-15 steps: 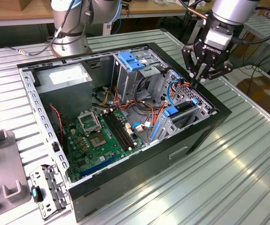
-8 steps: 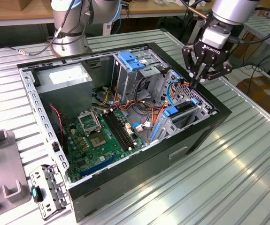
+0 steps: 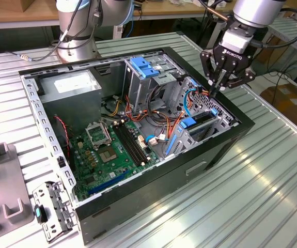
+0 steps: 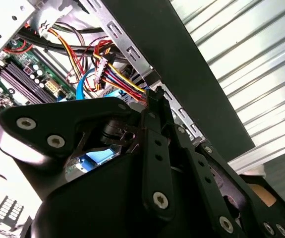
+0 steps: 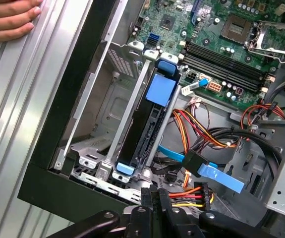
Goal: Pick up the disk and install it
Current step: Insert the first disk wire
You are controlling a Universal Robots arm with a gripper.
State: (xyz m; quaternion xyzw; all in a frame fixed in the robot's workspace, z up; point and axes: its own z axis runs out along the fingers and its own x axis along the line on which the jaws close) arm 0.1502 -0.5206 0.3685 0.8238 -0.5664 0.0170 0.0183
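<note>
The disk [image 5: 147, 119] sits on edge in the drive cage [image 5: 107, 114] at the computer case's [image 3: 138, 201] front corner, long axis running from the case wall toward the motherboard [image 3: 112, 150], blue tabs at both ends. The gripper [image 3: 216, 89] hangs just above that cage, fingers [image 5: 154, 208] drawn together, tips holding the power connector [image 5: 192, 194]. A hand [image 5: 8, 20] rests on the table [image 3: 272, 175]

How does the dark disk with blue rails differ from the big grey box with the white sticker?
The disk is slim and dark; the grey box is bulkier and pale. The disk stands edge-up in a cage at the exterior view's right; the grey box sits at its left. Both are inside the open case.
</note>
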